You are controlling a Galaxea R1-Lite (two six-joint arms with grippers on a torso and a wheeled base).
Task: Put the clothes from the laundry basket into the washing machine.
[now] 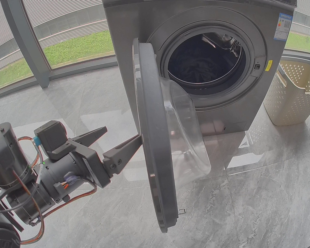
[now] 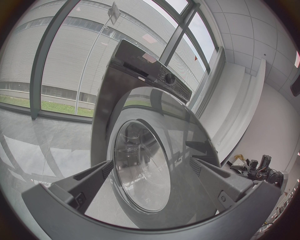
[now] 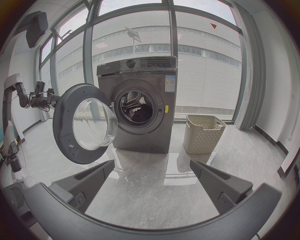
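The grey washing machine (image 1: 200, 16) stands ahead with its round door (image 1: 153, 138) swung wide open, edge-on to me. Dark clothes (image 1: 202, 65) lie inside the drum, and I see them (image 3: 141, 114) from the right wrist too. A cream perforated laundry basket (image 1: 295, 90) stands on the floor to the machine's right, and no clothes show inside it (image 3: 203, 132). My left gripper (image 1: 122, 133) is open at the door's outer face (image 2: 140, 165), with one fingertip (image 1: 136, 139) right at the door. My right gripper (image 3: 151, 162) is open, low and well back from the machine.
Glossy grey floor tiles stretch all around. Large windows and a pillar (image 1: 25, 42) stand behind and to the left of the machine. The open door (image 3: 82, 123) juts out into the floor space in front of the machine's left side.
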